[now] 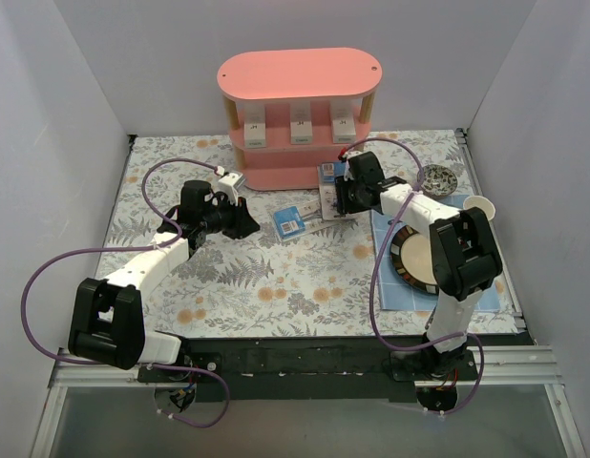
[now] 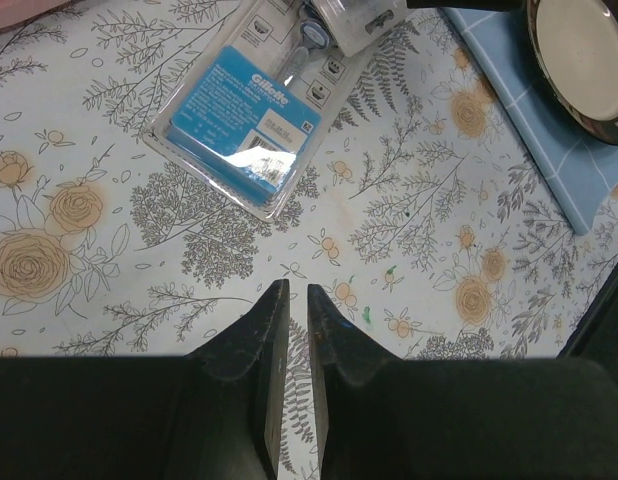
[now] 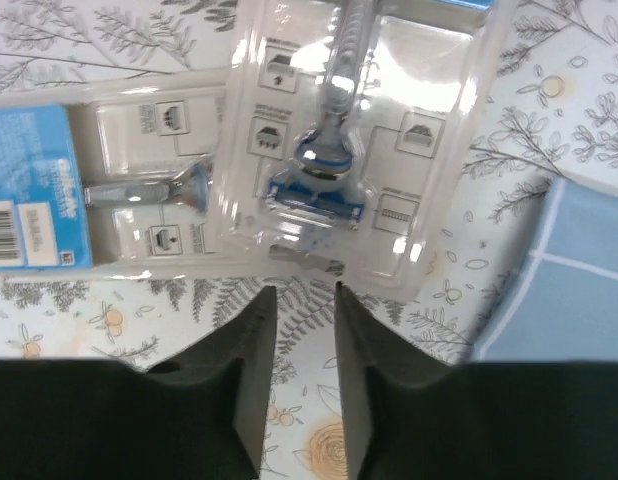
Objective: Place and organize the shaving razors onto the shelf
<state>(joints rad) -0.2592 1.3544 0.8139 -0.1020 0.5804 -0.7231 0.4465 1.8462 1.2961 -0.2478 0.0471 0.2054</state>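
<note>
The pink shelf (image 1: pixel 300 72) stands at the back centre. Three white razor boxes (image 1: pixel 302 126) stand upright on its middle tier. Two clear blister packs lie on the flowered cloth in front of it. One pack with a blue card (image 1: pixel 292 220) (image 2: pixel 249 110) (image 3: pixel 39 185) lies ahead of my left gripper (image 1: pixel 245 225) (image 2: pixel 293 290), which is nearly shut and empty. The other pack (image 1: pixel 326 175) (image 3: pixel 339 130) overlaps the first. My right gripper (image 1: pixel 339 205) (image 3: pixel 305 290) is slightly open and empty, its tips just short of this pack's near edge.
A round plate (image 1: pixel 414 256) sits on a blue mat (image 1: pixel 395 291) (image 2: pixel 579 160) at the right. A small speckled bowl (image 1: pixel 438 178) and a white cup (image 1: pixel 478 204) stand behind it. White walls close in three sides.
</note>
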